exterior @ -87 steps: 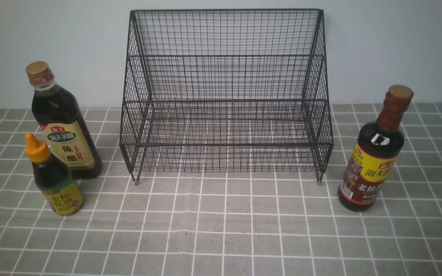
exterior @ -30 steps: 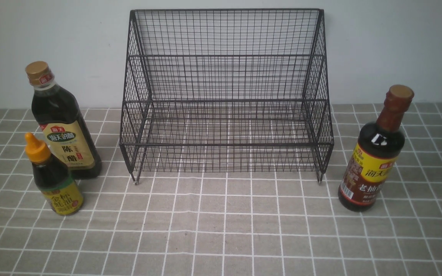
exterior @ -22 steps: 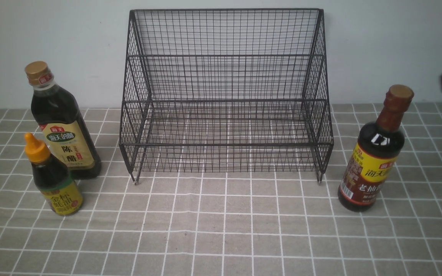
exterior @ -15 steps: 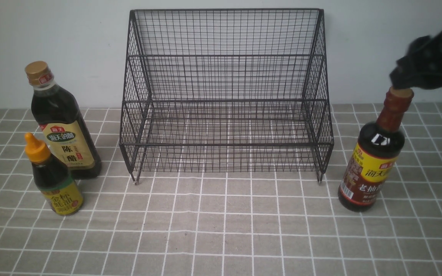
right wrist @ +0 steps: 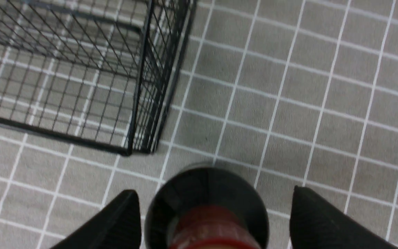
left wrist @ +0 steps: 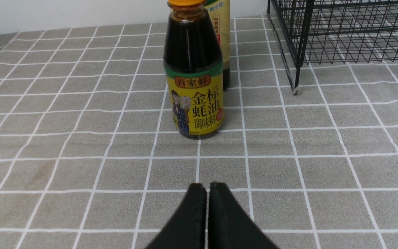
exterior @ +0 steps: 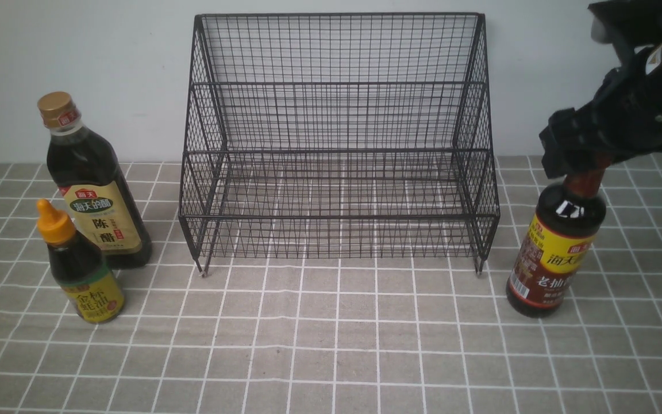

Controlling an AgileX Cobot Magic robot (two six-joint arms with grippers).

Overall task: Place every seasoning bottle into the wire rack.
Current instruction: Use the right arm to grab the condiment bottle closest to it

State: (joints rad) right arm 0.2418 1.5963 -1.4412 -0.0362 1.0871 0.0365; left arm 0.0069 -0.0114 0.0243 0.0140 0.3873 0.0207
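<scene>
**Desk:** What does the front camera give you?

**Me:** I see the black wire rack (exterior: 337, 138) standing against the wall on the grey checked tablecloth (exterior: 331, 345). All three bottles are upright on the cloth, outside the rack. The gold-capped vinegar bottle (exterior: 92, 190) is to the rack's left, and the orange-nozzled oyster-sauce bottle (exterior: 81, 270) is just in front of it. The brown-necked dark soy bottle (exterior: 558, 247) is to the rack's right. My right gripper (exterior: 581, 154) sits over its cap and upper neck and hides them.

**Desk:** And the left wrist?

**Me:** My left gripper (left wrist: 207, 214) is low over the cloth with its jaws clenched together and nothing between them. The oyster-sauce bottle stands ahead of it, well apart. The vinegar bottle's label peeks out from behind that bottle. One foot of the rack stands off to the side.

**Desk:** Right wrist?

**Me:** I'm looking down the dark soy bottle. Its reddish neck and dark shoulder lie between my two fingers (right wrist: 116, 224). They are spread wide and released, with cloth showing on either side of the bottle. The rack's near corner is beside the bottle but not touching it.
</scene>
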